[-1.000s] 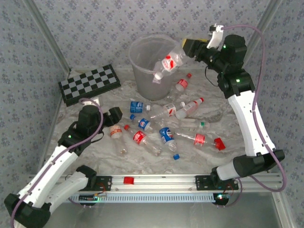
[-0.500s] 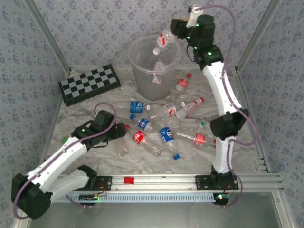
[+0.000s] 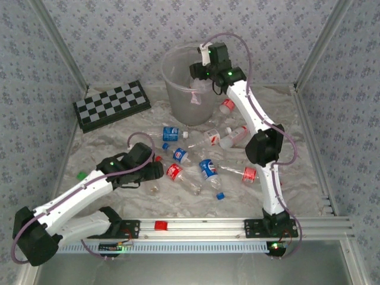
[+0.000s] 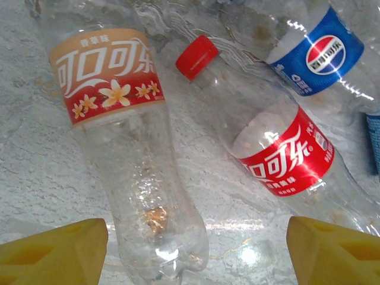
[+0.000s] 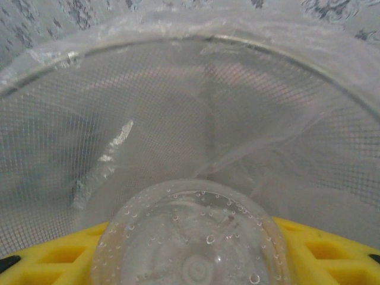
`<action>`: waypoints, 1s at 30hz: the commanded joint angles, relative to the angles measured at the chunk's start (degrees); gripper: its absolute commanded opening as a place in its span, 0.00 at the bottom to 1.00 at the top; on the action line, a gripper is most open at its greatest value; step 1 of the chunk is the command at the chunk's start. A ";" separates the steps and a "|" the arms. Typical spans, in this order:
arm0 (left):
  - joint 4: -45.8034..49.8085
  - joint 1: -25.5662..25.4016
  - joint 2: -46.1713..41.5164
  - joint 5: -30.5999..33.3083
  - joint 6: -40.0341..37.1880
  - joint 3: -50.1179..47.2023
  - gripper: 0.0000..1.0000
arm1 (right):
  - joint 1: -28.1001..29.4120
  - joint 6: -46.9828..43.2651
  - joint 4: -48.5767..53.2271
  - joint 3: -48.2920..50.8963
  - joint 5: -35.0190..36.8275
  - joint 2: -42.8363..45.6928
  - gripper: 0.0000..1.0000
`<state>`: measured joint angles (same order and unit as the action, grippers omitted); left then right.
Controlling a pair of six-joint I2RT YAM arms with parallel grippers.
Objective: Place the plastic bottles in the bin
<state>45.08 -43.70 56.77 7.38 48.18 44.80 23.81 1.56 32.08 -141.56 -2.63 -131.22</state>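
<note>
On the marbled table (image 3: 107,148) lie clear bottles (image 3: 208,169), red- or blue-labelled.

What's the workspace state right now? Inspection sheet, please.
Surface: marbled table cover, wrinkled; no spills seen.
Job's things: bin upright at the back; loose bottles lying scattered in front of it.
Clutter: chessboard back left; green cap loose on the cover.
Grippers: left gripper open, low over the orange-label bottle, fingertips either side of its base. Right gripper over the bin's mouth, opening around the bottle.
Cables: a purple cable loops along each arm; no snag seen.
Surroundings: patterned walls and metal frame posts; nothing else seen.
</note>
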 commanded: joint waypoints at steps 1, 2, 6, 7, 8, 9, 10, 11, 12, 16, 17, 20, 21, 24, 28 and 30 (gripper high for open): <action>2.65 -1.37 0.44 0.99 1.25 1.81 0.79 | 0.41 -2.45 0.61 -2.15 1.79 0.33 0.66; 2.48 -1.80 0.36 1.14 1.68 1.54 0.80 | 0.53 -2.82 0.98 -3.03 2.11 0.52 0.70; 2.44 -3.25 0.61 1.37 3.03 0.73 0.81 | 0.72 -3.99 2.11 -5.39 5.45 2.63 0.97; 2.70 -3.60 0.68 1.44 3.26 0.63 0.82 | 0.63 -4.26 2.09 -5.40 5.62 3.56 1.00; 2.98 -3.92 0.75 1.68 3.47 0.56 0.83 | 0.56 -4.37 2.07 -5.40 5.80 4.58 1.00; 3.31 -4.22 0.79 1.76 3.80 0.47 0.83 | 0.49 -4.35 2.09 -5.40 5.84 5.67 1.00; 3.43 -4.42 0.79 1.85 4.00 0.30 0.84 | 0.33 -4.38 3.78 -5.40 5.84 6.94 1.00; 3.37 -4.61 0.79 1.81 4.29 0.06 0.84 | 0.20 -4.22 4.47 -5.31 5.83 8.28 1.00; 3.26 -4.72 0.80 1.68 4.60 -0.26 0.84 | 0.02 -3.64 5.37 -5.24 5.80 9.75 1.00; 1.21 -4.92 0.79 0.29 6.27 -2.46 0.87 | -1.82 1.41 11.14 -1.60 5.09 16.79 1.00; 0.25 -4.97 0.72 -0.36 6.64 -3.36 0.88 | -2.66 3.16 12.45 1.29 4.05 19.20 1.00; -3.36 -4.93 0.03 -2.23 7.07 -6.50 0.89 | -6.28 8.21 12.47 13.63 -1.77 28.05 1.00; -3.68 -4.80 -0.23 -2.43 7.25 -7.09 0.90 | -7.76 9.65 10.95 19.02 -4.00 31.40 1.00; -3.67 -3.97 -0.22 -2.53 7.21 -8.17 0.90 | -11.03 12.60 7.51 33.36 -10.39 39.94 1.00; -5.00 -1.16 1.65 -2.97 7.00 -9.57 0.87 | -15.15 15.99 9.49 44.98 -15.83 46.66 1.00; -5.70 0.01 2.76 -1.06 7.58 -9.99 0.84 | -18.42 17.40 10.61 49.69 -19.63 49.08 1.00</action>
<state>40.97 -45.01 58.28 5.21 55.00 35.48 8.49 14.37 39.90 -96.86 -14.35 -83.83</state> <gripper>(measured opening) 0.850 0.997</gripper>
